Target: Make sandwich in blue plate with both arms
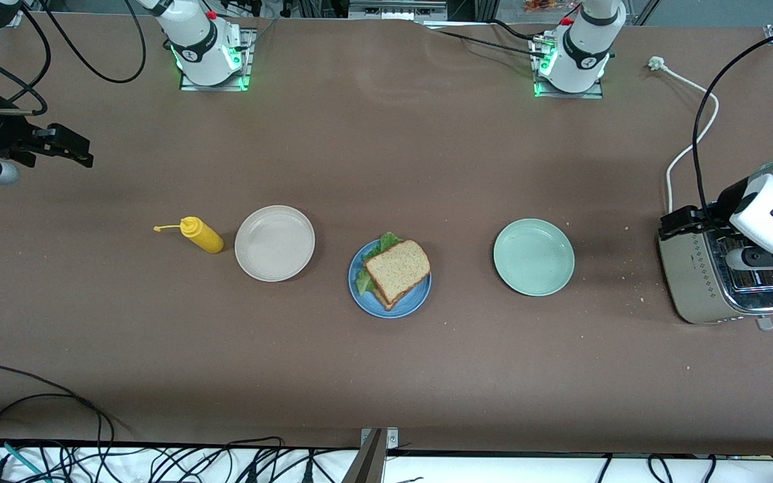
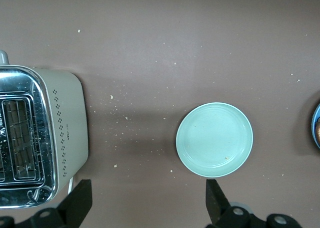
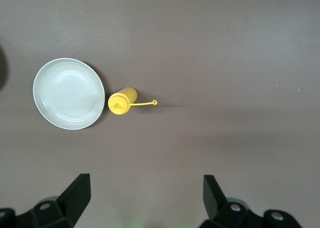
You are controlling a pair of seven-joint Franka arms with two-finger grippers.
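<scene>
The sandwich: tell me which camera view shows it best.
The front view: the sandwich sits whole on the blue plate, top slice and lettuce visible. The left wrist view catches only a sliver of it and the plate's rim at the frame edge. The right wrist view misses it.

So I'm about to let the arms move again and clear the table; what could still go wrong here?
1. The sandwich sits skewed on the blue plate, lettuce hanging over the rim; a nudge could slide the top slice off.
2. The left gripper, fingers open, hangs over the toaster; dropping straight down could strike it.
3. The mustard bottle stands close beside the beige plate; reaching for one could topple it.
</scene>
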